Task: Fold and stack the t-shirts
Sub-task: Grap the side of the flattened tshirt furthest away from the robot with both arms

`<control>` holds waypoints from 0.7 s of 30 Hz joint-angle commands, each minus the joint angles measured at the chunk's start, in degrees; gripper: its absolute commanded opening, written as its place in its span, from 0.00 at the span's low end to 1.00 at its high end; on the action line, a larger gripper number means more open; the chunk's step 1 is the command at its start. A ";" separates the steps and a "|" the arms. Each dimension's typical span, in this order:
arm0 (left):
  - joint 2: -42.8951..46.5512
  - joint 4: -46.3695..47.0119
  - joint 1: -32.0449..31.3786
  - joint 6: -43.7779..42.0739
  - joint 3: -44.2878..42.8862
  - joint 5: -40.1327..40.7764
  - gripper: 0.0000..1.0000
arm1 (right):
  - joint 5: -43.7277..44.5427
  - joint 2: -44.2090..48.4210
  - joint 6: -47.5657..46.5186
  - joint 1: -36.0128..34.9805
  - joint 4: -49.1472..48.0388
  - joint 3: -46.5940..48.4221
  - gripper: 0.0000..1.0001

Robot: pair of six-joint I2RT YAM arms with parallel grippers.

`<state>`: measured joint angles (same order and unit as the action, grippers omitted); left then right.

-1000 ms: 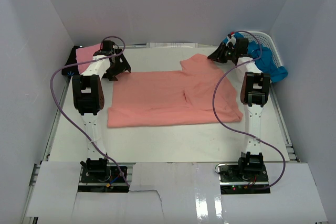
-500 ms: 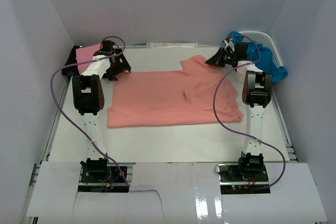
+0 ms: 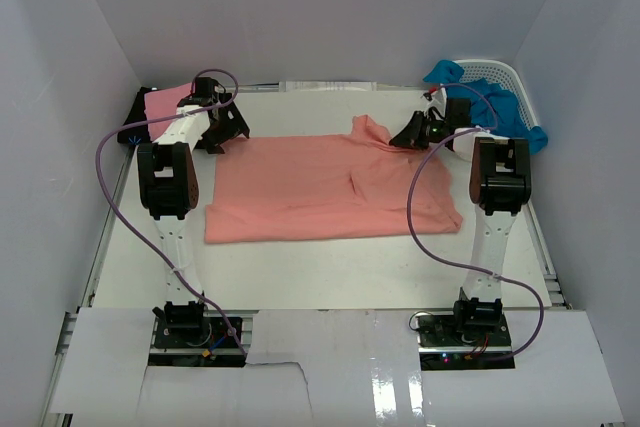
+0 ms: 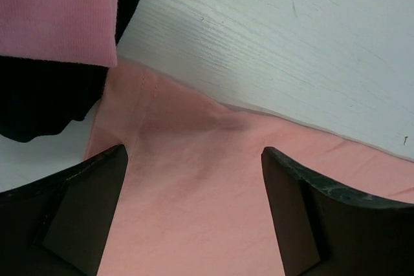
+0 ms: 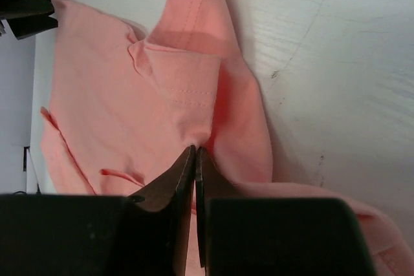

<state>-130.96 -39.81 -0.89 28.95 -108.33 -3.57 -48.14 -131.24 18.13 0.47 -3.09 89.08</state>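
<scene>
The large salmon-coral t-shirt (image 3: 330, 187) lies spread on the white table. My right gripper (image 3: 398, 140) is shut on its far right sleeve (image 5: 194, 88), lifting a fold of the cloth off the table. My left gripper (image 3: 232, 134) is open over the shirt's far left corner (image 4: 194, 179), its fingers (image 4: 294, 208) straddling the cloth. A folded lighter pink t-shirt (image 3: 165, 102) lies on a black t-shirt (image 3: 133, 125) at the far left; both show in the left wrist view, pink (image 4: 58, 11) and black (image 4: 39, 101). Bright blue t-shirts (image 3: 505, 112) hang in and over the basket.
A white lattice basket (image 3: 500, 77) stands at the far right corner. White walls close in the table (image 3: 330, 267) on three sides. Purple cables loop from both arms over the table.
My right gripper has moved from near the basket toward me with the sleeve, pulling it inward over the shirt. The left arm has not moved.
</scene>
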 commanded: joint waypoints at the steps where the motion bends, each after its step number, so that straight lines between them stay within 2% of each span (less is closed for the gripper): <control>1: 2.02 0.53 -0.17 -0.21 0.84 -0.56 0.95 | 0.94 5.02 -3.80 -0.38 0.90 -1.97 0.08; 7: 2.02 0.61 -0.26 -0.30 0.67 -0.56 0.95 | 1.64 6.26 -6.70 -2.04 5.55 -3.03 0.08; 9: 1.85 0.61 -0.26 -0.30 0.67 -0.56 0.95 | 1.65 6.43 -7.32 -2.23 6.52 -3.03 0.15; 10: 1.84 0.53 -0.26 -0.30 0.67 -0.64 0.95 | 1.91 6.44 -7.84 -2.49 7.74 -2.86 0.27; 14: 1.93 0.61 -0.26 -0.38 0.49 -0.56 0.95 | 1.65 6.44 -7.85 -2.75 8.11 -2.24 0.51; 21: 1.84 0.61 -0.26 -0.56 0.58 -0.47 0.95 | 1.56 6.00 -4.86 -2.67 4.32 1.18 0.54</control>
<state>-130.96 -39.81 -0.93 28.91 -108.33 -3.57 -46.41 -127.66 12.43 -2.46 3.55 86.80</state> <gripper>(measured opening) 0.954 0.539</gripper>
